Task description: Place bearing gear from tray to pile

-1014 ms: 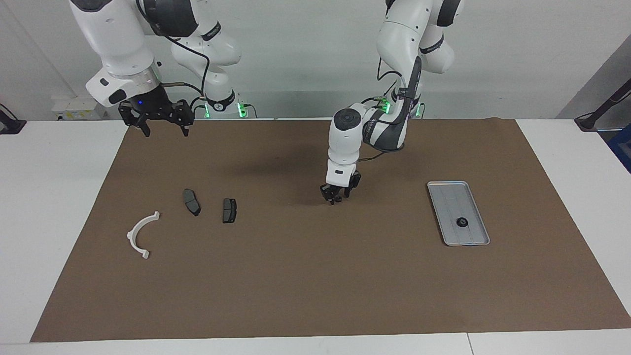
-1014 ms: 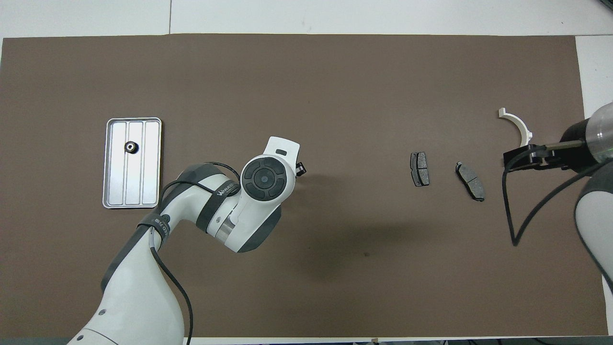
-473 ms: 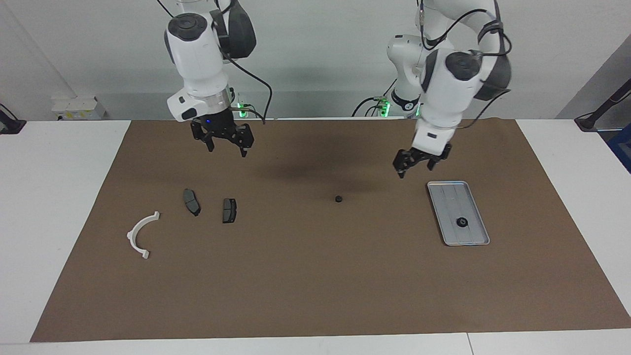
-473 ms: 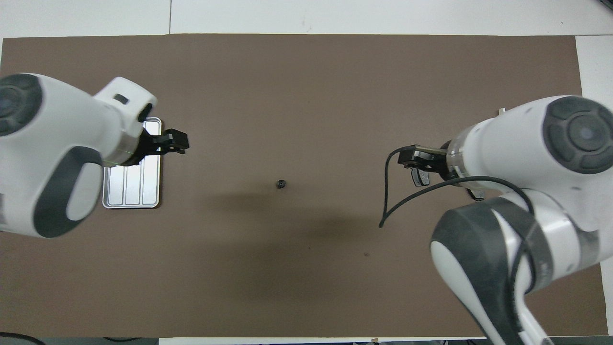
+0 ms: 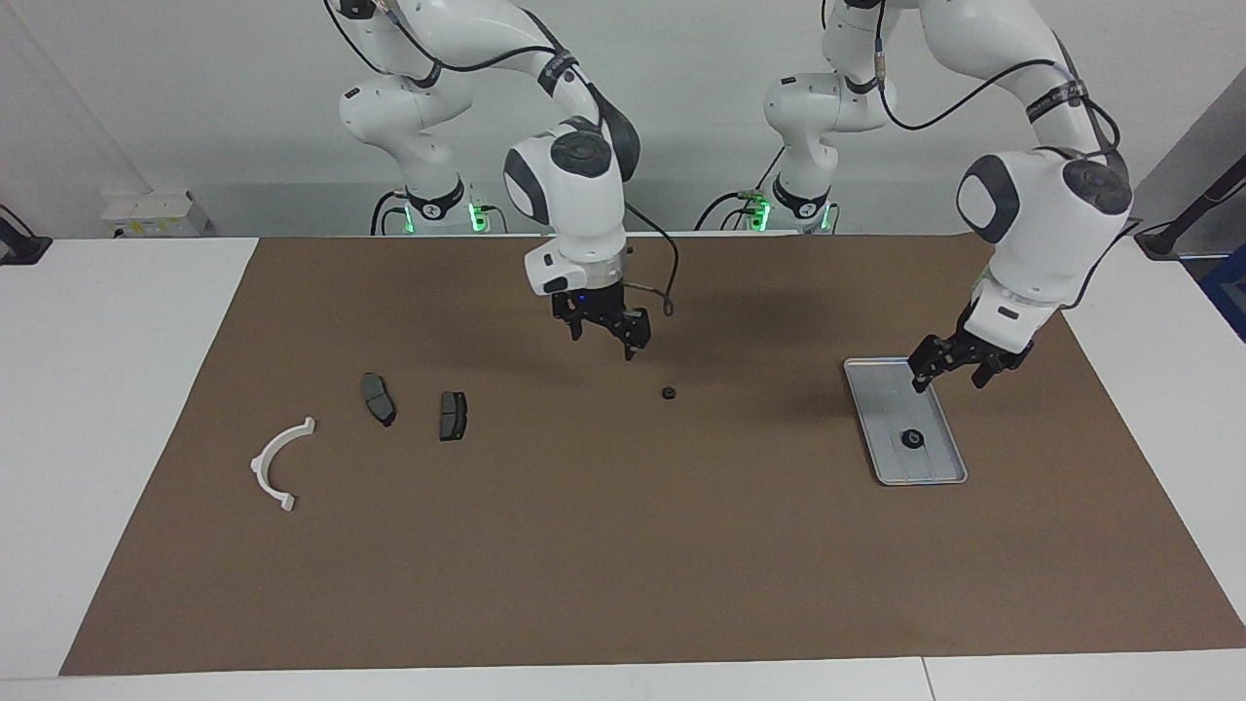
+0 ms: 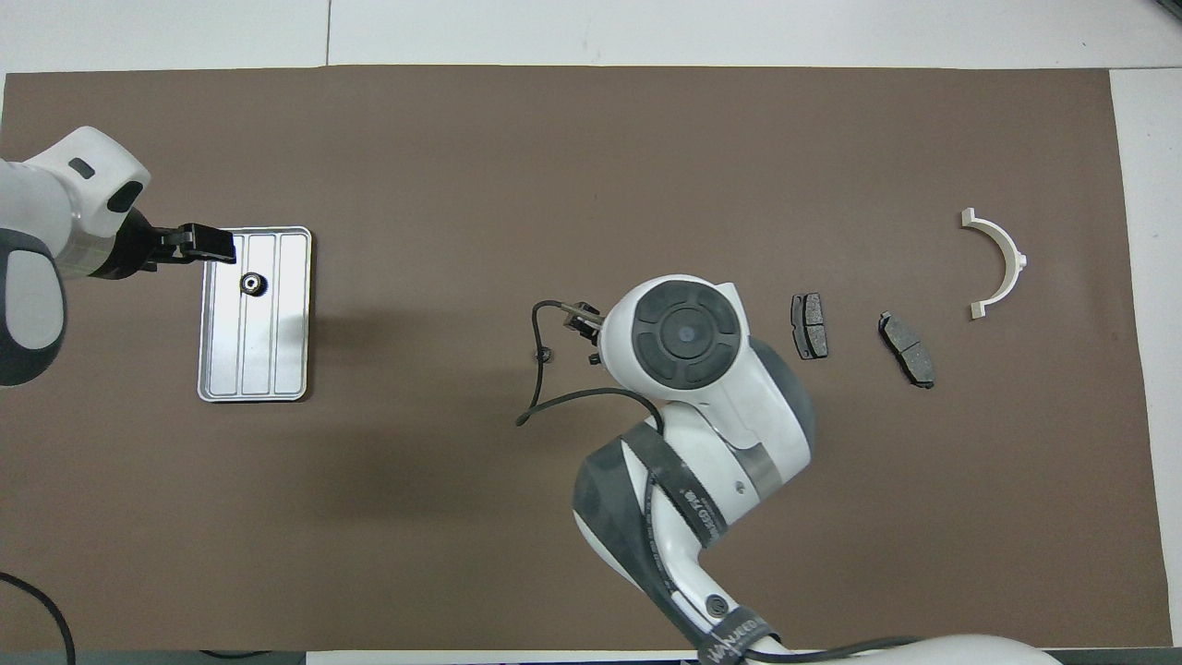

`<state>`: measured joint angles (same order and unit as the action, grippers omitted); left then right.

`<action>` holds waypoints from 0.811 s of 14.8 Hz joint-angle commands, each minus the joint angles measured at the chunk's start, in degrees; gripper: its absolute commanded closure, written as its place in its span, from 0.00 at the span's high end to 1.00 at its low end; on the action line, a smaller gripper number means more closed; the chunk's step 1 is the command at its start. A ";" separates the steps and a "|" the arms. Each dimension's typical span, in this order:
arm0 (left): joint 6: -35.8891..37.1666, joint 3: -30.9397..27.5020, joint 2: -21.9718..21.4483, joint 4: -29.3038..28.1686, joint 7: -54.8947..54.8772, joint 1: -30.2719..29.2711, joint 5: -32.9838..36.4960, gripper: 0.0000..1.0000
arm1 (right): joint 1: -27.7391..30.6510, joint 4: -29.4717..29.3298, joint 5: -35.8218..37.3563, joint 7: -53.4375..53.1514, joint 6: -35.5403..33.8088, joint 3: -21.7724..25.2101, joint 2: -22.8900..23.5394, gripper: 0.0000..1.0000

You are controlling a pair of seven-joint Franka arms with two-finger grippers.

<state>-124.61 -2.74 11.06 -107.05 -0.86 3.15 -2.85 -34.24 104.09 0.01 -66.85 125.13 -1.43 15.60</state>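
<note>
The silver tray (image 5: 891, 394) lies toward the left arm's end of the mat, and shows in the overhead view (image 6: 286, 351). A small black bearing gear (image 5: 912, 439) sits on it (image 6: 251, 284). A second small black part (image 5: 669, 393) lies on the mat's middle (image 6: 545, 354). The pile is a white half-ring bracket (image 5: 282, 462) and two dark pads (image 5: 378, 398) (image 5: 453, 415). My left gripper (image 5: 946, 383) is open and empty, in the air over the tray's edge (image 6: 217, 245). My right gripper (image 5: 604, 346) is open and empty, over the mat beside the second part.
A brown mat (image 5: 623, 545) covers most of the white table. In the overhead view the right arm's wrist (image 6: 688, 332) hides most of its gripper, and its cable (image 6: 536, 388) hangs by the small part. The bracket (image 6: 997, 263) and pads (image 6: 809, 325) (image 6: 907, 348) lie apart.
My left gripper left a small black part on the mat's middle, rose and moved to the tray. My right gripper moved from the mat's edge, over the pads, to beside that part.
</note>
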 commanded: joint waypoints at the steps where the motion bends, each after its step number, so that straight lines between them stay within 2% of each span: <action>1: -4.49 0.63 5.36 2.46 -1.43 -0.43 -0.22 1.00 | -3.01 -9.59 2.43 -5.98 -2.43 0.64 7.67 0.97; 4: -7.05 0.54 7.04 0.54 -2.82 -0.69 -0.22 1.00 | -6.01 -19.51 6.93 -17.06 -3.75 0.46 17.60 0.97; 5: -6.71 0.46 6.78 -0.17 -3.88 -0.95 -0.31 1.00 | -6.02 -20.76 6.76 -17.96 -3.75 0.38 18.93 0.97; 9: -9.06 0.46 5.81 -5.70 -5.47 -2.10 -0.22 1.00 | -5.92 -20.15 7.28 -17.88 -2.35 0.38 19.64 0.97; 12: -10.13 0.46 5.99 -7.73 -5.91 -2.19 -0.22 1.00 | -5.84 -18.67 7.19 -17.61 -0.85 0.29 20.18 0.97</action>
<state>-132.92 -2.60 18.21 -111.99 -5.62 1.46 -2.85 -40.43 85.40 6.08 -83.90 123.58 -0.76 35.07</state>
